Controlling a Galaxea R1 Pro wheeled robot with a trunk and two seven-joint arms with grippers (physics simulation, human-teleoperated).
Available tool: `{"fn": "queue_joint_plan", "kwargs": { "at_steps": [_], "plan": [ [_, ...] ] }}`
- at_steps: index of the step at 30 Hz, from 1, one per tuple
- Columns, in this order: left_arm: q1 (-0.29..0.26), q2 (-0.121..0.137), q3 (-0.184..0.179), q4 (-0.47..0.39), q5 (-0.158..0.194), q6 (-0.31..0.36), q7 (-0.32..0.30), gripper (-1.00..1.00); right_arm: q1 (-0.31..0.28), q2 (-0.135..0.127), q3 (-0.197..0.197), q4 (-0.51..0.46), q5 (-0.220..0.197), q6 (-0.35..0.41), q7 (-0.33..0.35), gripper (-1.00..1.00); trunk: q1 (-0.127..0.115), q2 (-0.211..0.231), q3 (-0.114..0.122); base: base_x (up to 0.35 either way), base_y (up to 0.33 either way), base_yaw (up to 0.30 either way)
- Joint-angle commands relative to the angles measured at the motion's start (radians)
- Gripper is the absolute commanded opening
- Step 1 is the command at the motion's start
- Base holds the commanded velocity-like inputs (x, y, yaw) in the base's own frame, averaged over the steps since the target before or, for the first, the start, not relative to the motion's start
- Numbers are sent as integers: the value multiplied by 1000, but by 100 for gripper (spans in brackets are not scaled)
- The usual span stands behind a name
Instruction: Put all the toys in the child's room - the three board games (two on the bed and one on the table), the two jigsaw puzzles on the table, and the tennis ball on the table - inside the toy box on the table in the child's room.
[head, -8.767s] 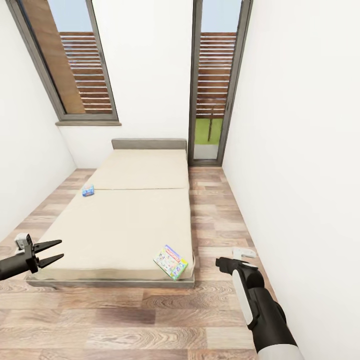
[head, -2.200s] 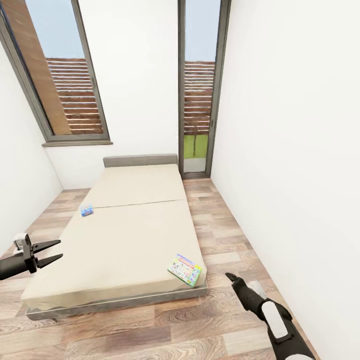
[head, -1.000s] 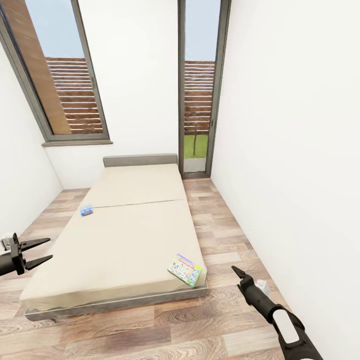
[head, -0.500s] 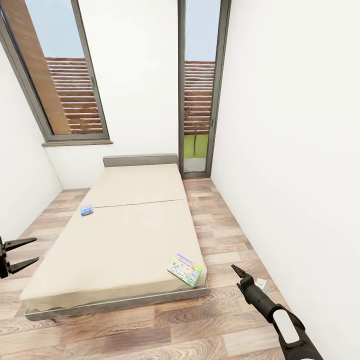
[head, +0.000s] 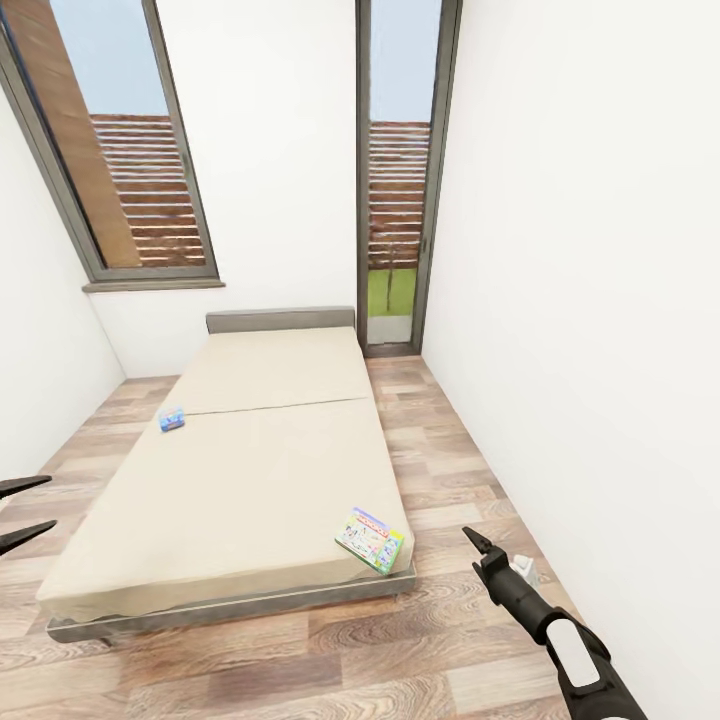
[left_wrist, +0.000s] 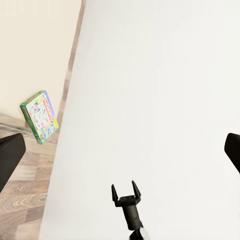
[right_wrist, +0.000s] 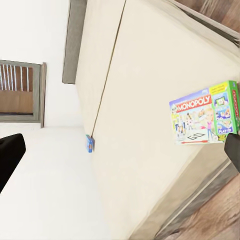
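The green-and-white board game (head: 371, 540), its lid printed "MONOPOLY" in the right wrist view (right_wrist: 206, 119), lies flat on the bed (head: 240, 470) at the near right corner of the beige mattress, slightly skewed to the mattress edge. The small blue board game (head: 172, 420) lies flat near the bed's left edge, about halfway up its length, well apart from the green one; in the right wrist view it is a small blue patch at the mattress edge (right_wrist: 90, 143). Right hand (head: 472, 541) hangs over the wood-plank floor (head: 440, 470), off the bed's near right corner, beside the green-and-white box but not touching it; the left wrist view shows its two fingers spread apart, nothing between them (left_wrist: 124, 190). Left hand (head: 35, 505) sits at the far left edge of the head view, over the floor beside the bed's near left side, well apart from both boxes; its two dark fingers are parted and empty. White wall (head: 580, 300) runs along the right side, close to the right arm. Grey headboard (head: 280, 320) stands at the bed's far end below the windows.
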Motion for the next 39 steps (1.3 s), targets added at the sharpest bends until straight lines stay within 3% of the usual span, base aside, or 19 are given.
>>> {"fn": "queue_joint_plan", "kwargs": {
  "at_steps": [1,8,18,22,23,28,39],
  "plan": [
    [-1,-10,-8,0,0,11,-5,100,-1,1,-5,-1,-5,9,1,100,4,-9,-5,0,0,0],
    [-1,-50,-46,-4,0,13,-5,100,-3,1,-5,1,-5,8,3,100,31,-58,-27,0,0,0],
    [-3,-150,-62,-90,-1,9,-5,100,-5,3,-5,1,-4,5,3,100,69,-128,-58,0,0,0],
    [-3,-197,-111,-124,-1,5,-5,100,-5,0,-5,1,-8,5,3,100,85,-156,-71,0,0,0],
    [-3,-215,-166,-145,0,3,-5,100,-6,-2,-5,1,-10,5,2,100,89,-163,-74,0,0,0],
    [-3,-223,-193,-167,1,2,-5,100,-6,-1,-5,1,-11,5,2,100,108,-198,-90,0,0,0],
    [-3,-233,-202,-176,2,0,-5,100,-6,1,-5,1,-11,4,2,100,150,-275,-124,0,0,0]
  ]
}}
